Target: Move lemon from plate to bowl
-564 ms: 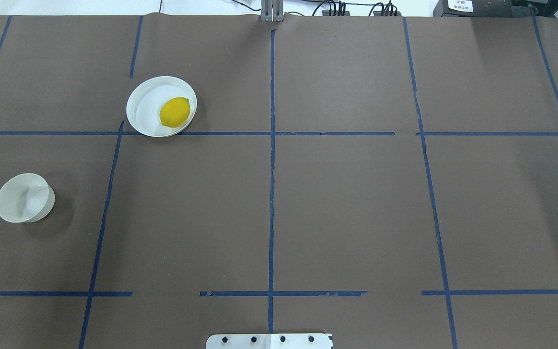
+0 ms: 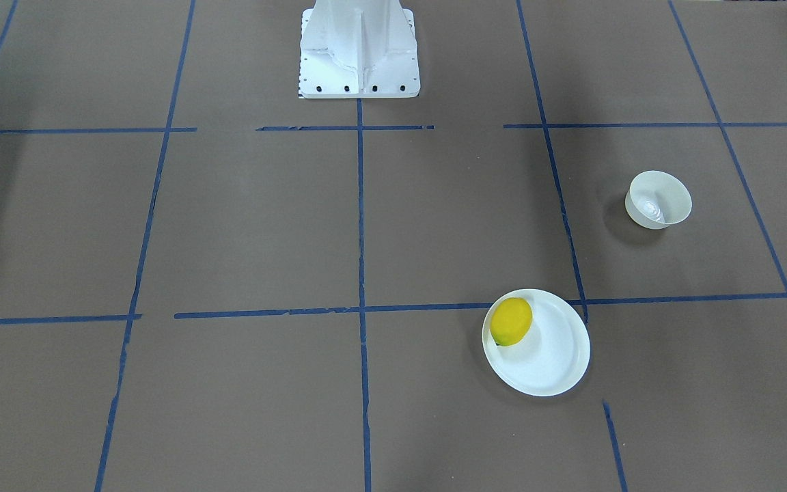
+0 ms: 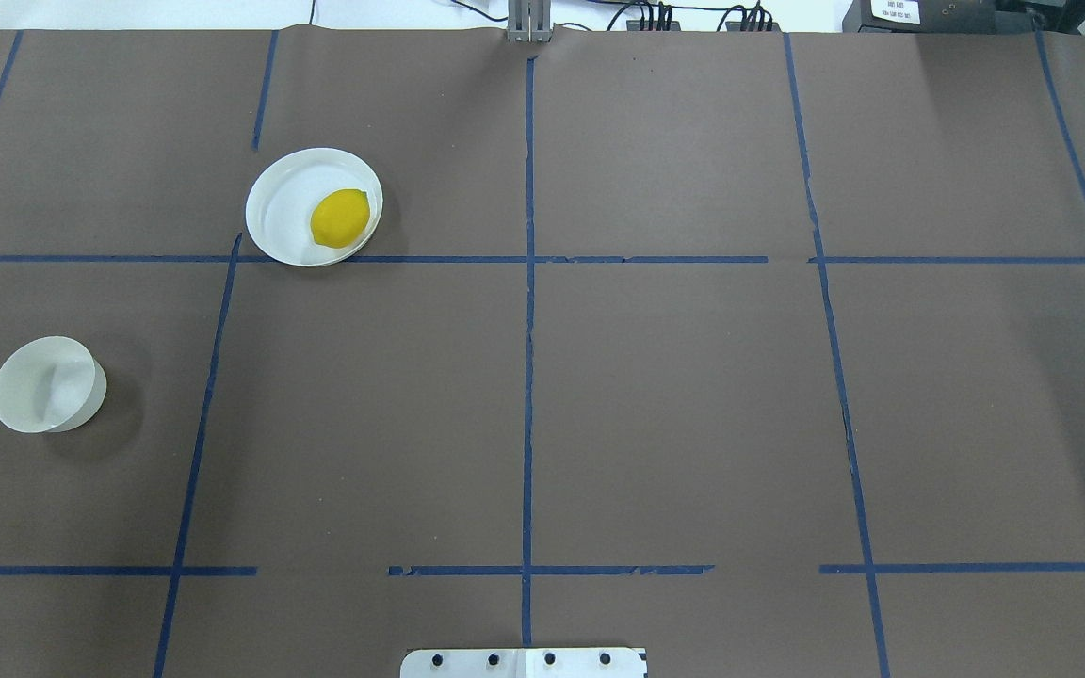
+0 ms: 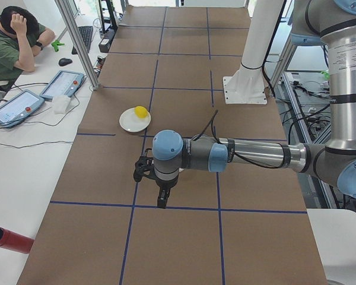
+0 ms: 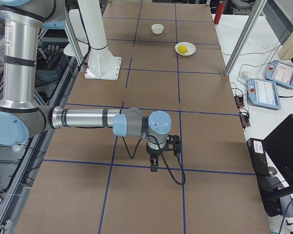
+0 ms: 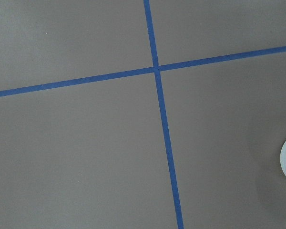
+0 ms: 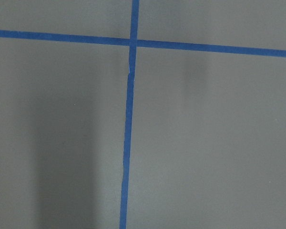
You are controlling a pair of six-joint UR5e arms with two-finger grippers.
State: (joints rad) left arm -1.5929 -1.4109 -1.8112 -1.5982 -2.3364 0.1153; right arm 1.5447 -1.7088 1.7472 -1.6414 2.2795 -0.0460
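Left gripper (image 4: 161, 203) first: hangs fingers-down off the near arm in the left side view, low over the table (image 3: 674, 405), close to a crossing of blue tape (image 3: 527, 377). Shows up in no closer view, so no way to tell how far apart the fingers stand or whether anything sits between them. Right gripper (image 5: 154, 168), same story from the other end: points straight down near a tape line, well apart from both dishes, finger spread impossible to judge. Over to the lemon (image 3: 341, 217): sits on the plate (image 3: 269, 202), off-centre, tucked against the rim on the side toward the table's middle. Plate itself on the robot's left half, far side of a cross line, near edge just overlapping that tape. Bowl (image 3: 43, 384) upright, nearer the robot and farther out to the left, well apart from the plate. Peeks in as a pale sliver at the right edge of the left wrist view, not far from a tape crossing. Right wrist camera: just brown table and another tape crossing.
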